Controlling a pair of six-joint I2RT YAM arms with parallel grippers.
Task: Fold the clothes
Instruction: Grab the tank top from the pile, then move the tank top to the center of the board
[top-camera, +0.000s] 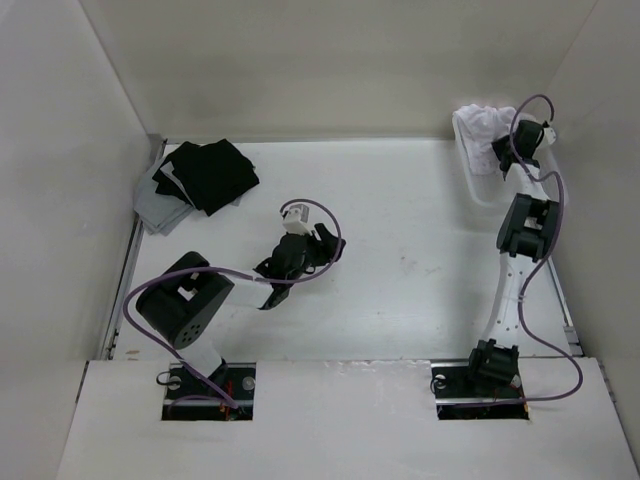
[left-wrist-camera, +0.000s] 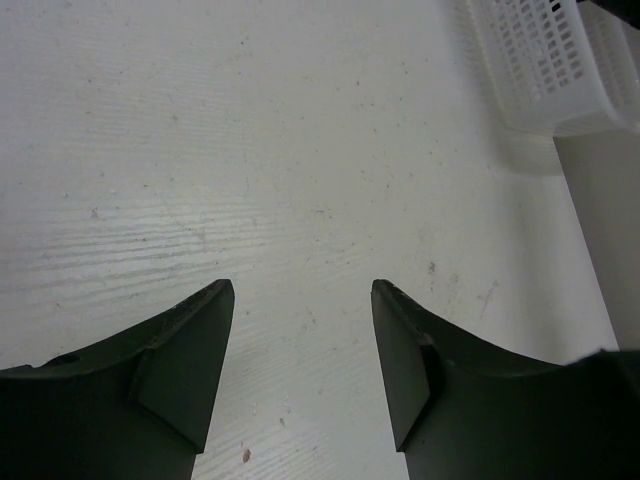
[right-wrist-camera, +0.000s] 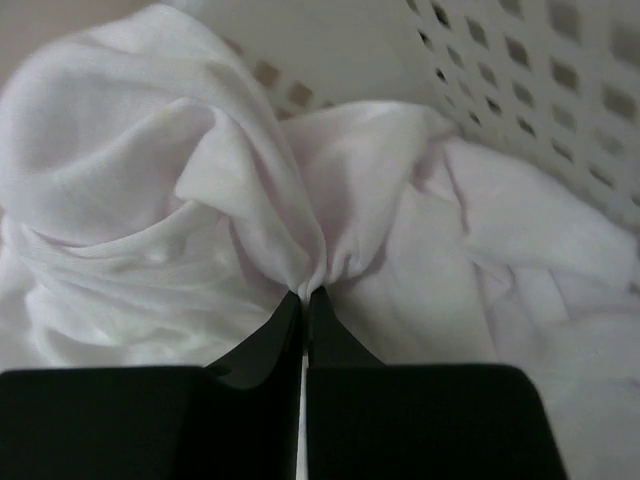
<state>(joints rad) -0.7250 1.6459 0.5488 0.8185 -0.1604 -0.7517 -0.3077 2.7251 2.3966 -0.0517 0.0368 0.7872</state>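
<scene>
The clothes (right-wrist-camera: 150, 200) — bunched in the basket (right-wrist-camera: 520, 70) — are pinched in the clenched right pincer (right-wrist-camera: 303, 298), likely for lifting out; left pincer (left-wrist-camera: 302, 290) hovers released above the bench (left-wrist-camera: 250, 130).

White clothes (top-camera: 478, 124) bunched at upper right of frame, against back wall (top-camera: 330, 70). Right arm (top-camera: 522, 225) stretched up right side, right gripper (top-camera: 495, 150) touching clothes; finger state unreadable. Left arm (top-camera: 185, 305) folded at lower left, left gripper (top-camera: 298, 265) over table (top-camera: 400, 300), left of centre. Black garments (top-camera: 210, 175) on grey cloth (top-camera: 160, 212), upper left.
</scene>
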